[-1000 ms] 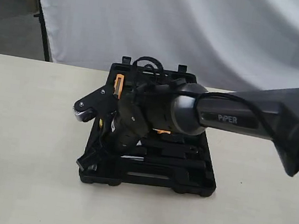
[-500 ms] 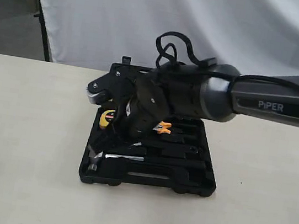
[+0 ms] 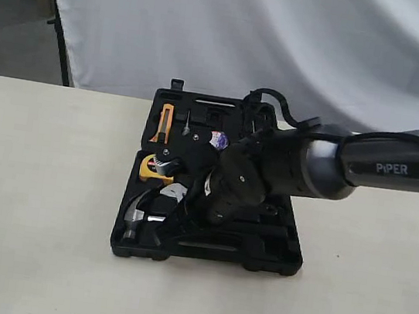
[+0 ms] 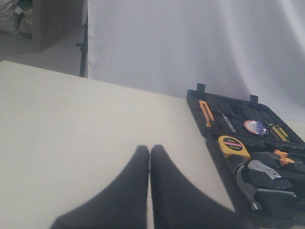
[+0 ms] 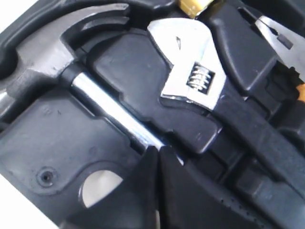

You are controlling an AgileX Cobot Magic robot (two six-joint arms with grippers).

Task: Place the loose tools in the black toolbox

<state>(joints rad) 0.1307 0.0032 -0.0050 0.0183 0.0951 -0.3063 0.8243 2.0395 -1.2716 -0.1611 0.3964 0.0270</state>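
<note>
Lying in the toolbox [image 3: 203, 260] are hammer [image 3: 137, 211], wrench [image 5: 189, 64], tape measure [image 3: 155, 169].

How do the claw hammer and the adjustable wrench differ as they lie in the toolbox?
The claw hammer has a dull curved head on a round polished shaft; the adjustable wrench has a flat bright head with a knurled screw and a black handle. The hammer lies along the outer edge of the toolbox, the wrench one slot further in. Both lie flat in moulded recesses, heads toward the same end.
</note>
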